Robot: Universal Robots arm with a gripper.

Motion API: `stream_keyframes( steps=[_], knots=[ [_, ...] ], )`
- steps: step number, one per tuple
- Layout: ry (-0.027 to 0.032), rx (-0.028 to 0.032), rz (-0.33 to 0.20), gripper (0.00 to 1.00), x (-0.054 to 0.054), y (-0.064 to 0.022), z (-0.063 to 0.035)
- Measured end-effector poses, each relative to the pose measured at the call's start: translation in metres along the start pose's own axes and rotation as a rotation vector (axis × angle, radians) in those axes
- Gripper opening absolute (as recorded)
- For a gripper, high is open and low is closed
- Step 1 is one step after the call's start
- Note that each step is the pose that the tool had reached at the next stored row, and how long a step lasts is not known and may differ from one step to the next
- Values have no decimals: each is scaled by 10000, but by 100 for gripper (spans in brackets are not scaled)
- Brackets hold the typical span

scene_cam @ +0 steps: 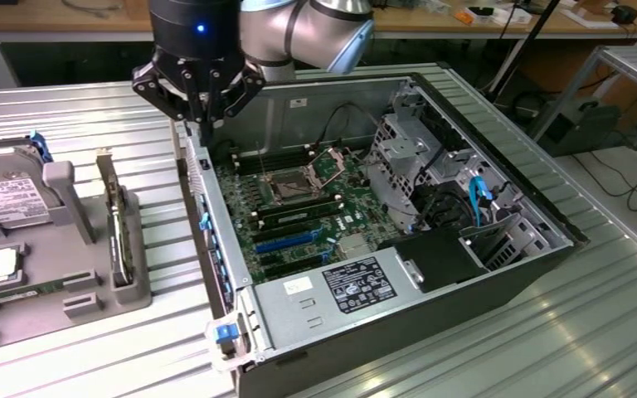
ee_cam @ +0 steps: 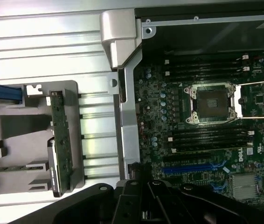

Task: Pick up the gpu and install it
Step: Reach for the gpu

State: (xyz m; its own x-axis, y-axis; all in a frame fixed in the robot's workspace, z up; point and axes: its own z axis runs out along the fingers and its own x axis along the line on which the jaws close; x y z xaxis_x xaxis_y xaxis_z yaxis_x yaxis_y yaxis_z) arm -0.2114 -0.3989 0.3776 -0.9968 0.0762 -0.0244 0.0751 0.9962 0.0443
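The gpu (scene_cam: 113, 217) stands on its long edge in a slot of the grey holder (scene_cam: 75, 286), at the exterior view's left of the open computer case. In the wrist view the gpu (ee_cam: 60, 140) shows as a narrow green-edged board with a pale bracket at one end. My gripper (scene_cam: 201, 118) hangs above the case's rear wall, to the exterior view's right of the gpu and apart from it. Its dark fingers (ee_cam: 143, 193) are shut with nothing between them.
The open case (scene_cam: 540, 215) lies on a ribbed metal table, with the motherboard's processor socket (ee_cam: 211, 102) and blue card slots (ee_cam: 192, 167) exposed. A silver hard drive (scene_cam: 7, 203) and a green memory stick (scene_cam: 20, 292) also sit in the holder.
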Motion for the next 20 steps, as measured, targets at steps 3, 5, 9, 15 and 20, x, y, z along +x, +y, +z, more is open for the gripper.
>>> stream_keyframes(
  steps=[3,5,9,15,20],
  knots=[
    [-1,0,-1,11,30,-3,3],
    [0,0,-1,11,60,-5,5],
    [-1,-1,0,11,140,-11,11],
    [-1,-1,0,11,204,-16,15],
    [-1,0,-1,11,253,-20,18]
  ],
)
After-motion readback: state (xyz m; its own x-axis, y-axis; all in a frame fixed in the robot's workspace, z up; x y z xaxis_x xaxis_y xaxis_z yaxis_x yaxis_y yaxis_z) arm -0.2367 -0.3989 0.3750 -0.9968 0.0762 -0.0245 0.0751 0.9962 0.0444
